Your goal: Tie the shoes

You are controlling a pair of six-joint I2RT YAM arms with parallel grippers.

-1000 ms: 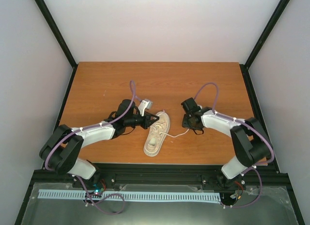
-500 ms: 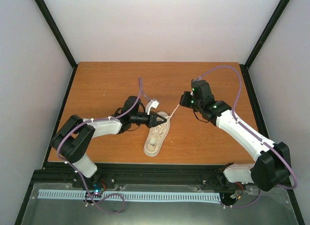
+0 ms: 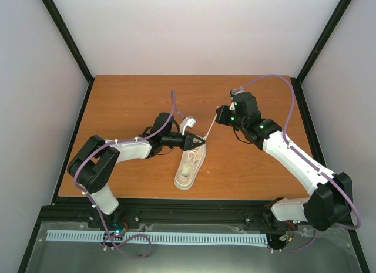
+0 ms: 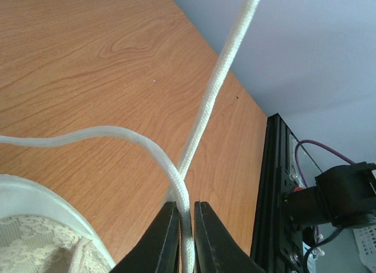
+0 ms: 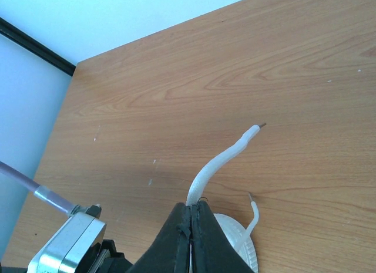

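There is 1 sneaker point(image 3: 189, 168), 1 wooden table point(image 3: 129, 103), 2 arms and 2 grippers. The sneaker lies on its sole, and its far end is directly under the tips of the left gripper point(image 3: 198, 142).

The left arm reaches low across the table and its fingers point to the right. In the left wrist view, 2 strands of lace point(image 4: 207, 103) meet at these fingers point(image 4: 164, 241). 1 strand runs straight away from the tips and 1 curves off to their left. The strand fills the narrow gap between the fingers, but I cannot tell if it is pinched or loose.

The right arm is stretched far out, and the right gripper point(image 3: 218, 116) is lifted, near the left tips but apart from them. Its fingers point(image 5: 176, 243) are closed on the lace. 2 lace ends show here: 1 comes out beyond the tips and 1 shorter end is just right of them.
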